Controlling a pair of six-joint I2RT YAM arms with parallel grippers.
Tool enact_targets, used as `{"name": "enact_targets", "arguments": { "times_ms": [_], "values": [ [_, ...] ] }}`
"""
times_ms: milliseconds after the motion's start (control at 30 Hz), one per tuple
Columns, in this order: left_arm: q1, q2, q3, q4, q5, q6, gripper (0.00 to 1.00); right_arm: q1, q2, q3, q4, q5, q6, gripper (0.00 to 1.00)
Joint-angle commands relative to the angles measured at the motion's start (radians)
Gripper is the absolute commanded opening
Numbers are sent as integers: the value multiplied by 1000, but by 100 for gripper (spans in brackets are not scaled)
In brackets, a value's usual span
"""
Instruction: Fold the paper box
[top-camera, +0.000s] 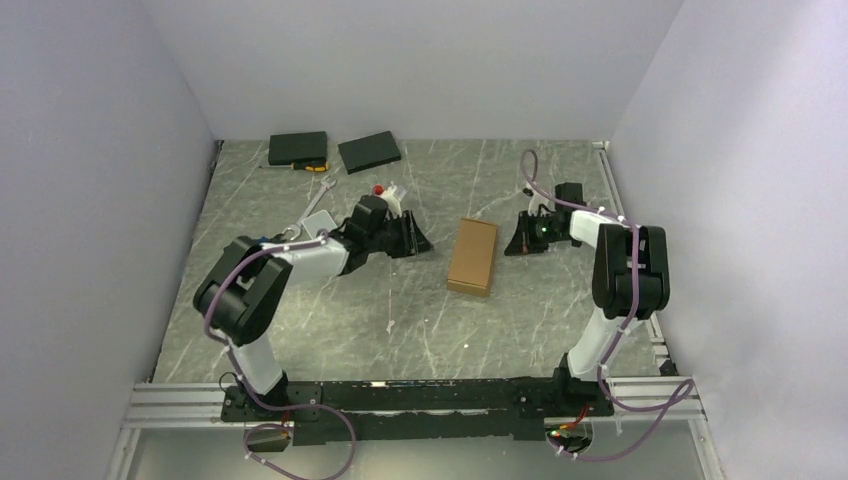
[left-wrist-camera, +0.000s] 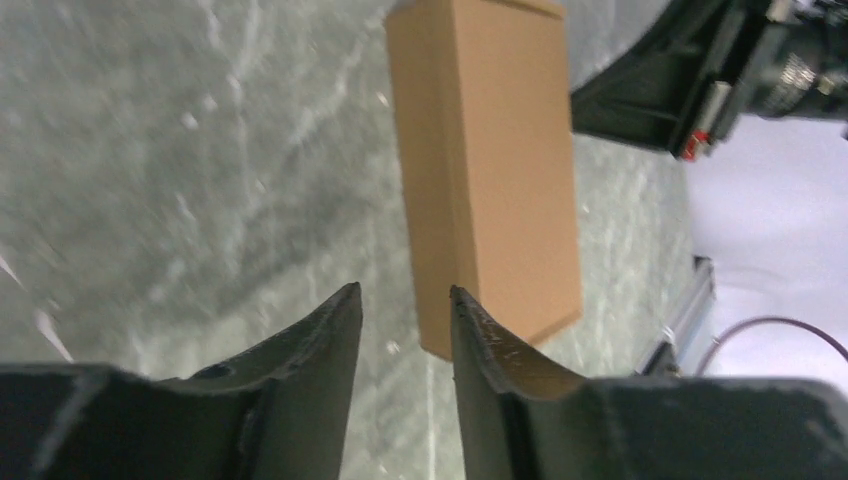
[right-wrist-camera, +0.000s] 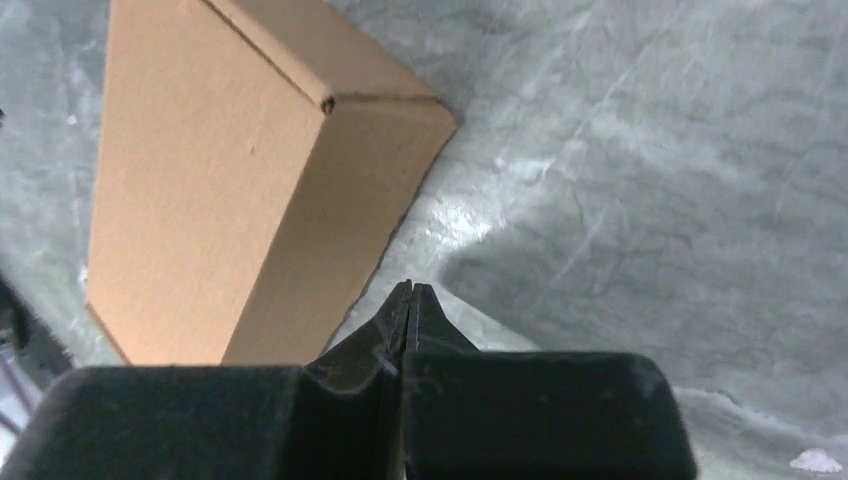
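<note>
- Right gripper (right-wrist-camera: 411, 292): pressed together, empty, 3 o'clock of box (top-camera: 473, 256).
- Left gripper (left-wrist-camera: 402, 295): spread, empty, 9 o'clock.
- Looks fully folded; little left.

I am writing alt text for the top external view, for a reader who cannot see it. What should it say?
A folded brown paper box lies on a grey marbled table, with the left gripper close on one side and the right gripper close on the other. Two black flat slabs lie near the table's far edge.
</note>
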Motion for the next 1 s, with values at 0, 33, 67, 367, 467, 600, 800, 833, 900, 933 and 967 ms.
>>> {"name": "enact_targets", "arguments": {
  "times_ms": [0,33,67,367,467,600,800,833,900,933,967],
  "values": [
    [18,108,146,-129,-76,74,39,115,10,64,58,223,51,0],
    [18,136,172,-143,-71,80,38,142,14,74,65,270,65,0],
    [18,170,201,-153,-49,83,37,167,28,89,71,315,79,0],
    [-9,348,292,-104,123,44,35,258,97,195,27,276,74,0],
    [-7,305,234,-100,55,16,37,231,32,166,19,331,40,0],
    [1,220,149,-119,-52,-3,40,205,-103,70,-13,383,-24,0],
    [-12,148,82,-106,-32,-27,40,216,-162,-33,-75,331,-49,0],
    [-22,148,80,-103,-24,-34,40,224,-156,-36,-80,322,-44,0],
    [-50,160,90,-112,-8,-45,39,245,-138,-31,-87,295,-35,0],
    [-66,170,97,-114,-2,-50,39,257,-124,-26,-94,286,-28,0],
    [-80,182,106,-113,0,-54,39,273,-109,-21,-99,285,-26,0]
  ]
}}
